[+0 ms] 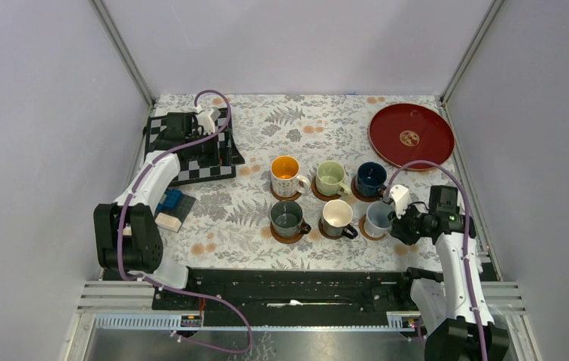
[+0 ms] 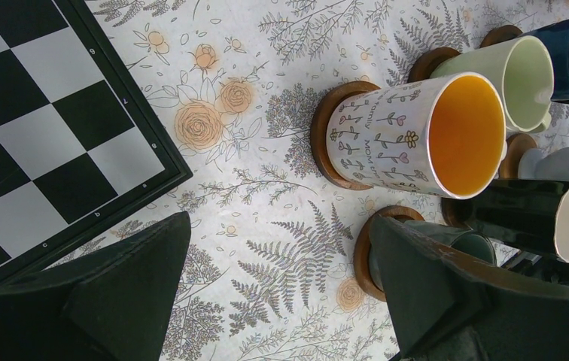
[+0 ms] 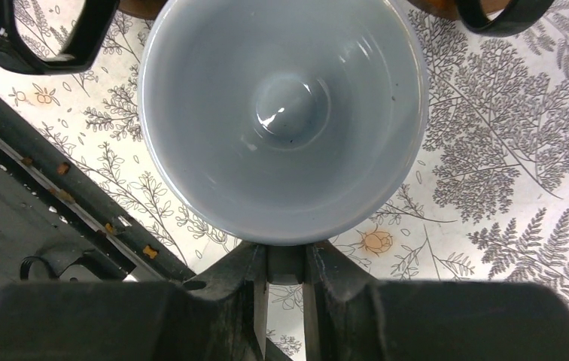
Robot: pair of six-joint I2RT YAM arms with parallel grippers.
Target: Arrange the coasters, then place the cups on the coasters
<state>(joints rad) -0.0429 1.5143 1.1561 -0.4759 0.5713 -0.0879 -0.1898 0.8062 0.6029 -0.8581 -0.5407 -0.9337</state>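
near the tabletop's right edge, the right gripper (image 3: 285, 265) pinches the pale blue mug (image 3: 281, 113) by its handle, seemingly: stiff, glazed, slippery, breakable. the left gripper (image 2: 280, 248) gapes wide.

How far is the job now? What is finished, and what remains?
Done: the coasters are laid out, and five mugs stand on them: orange-inside mug, pale green mug, navy mug, grey-green mug, black mug. In hand: the right gripper is shut on the handle of the pale blue mug, at the last coaster. Left: let go and pull back. The left gripper is open, holding nothing.
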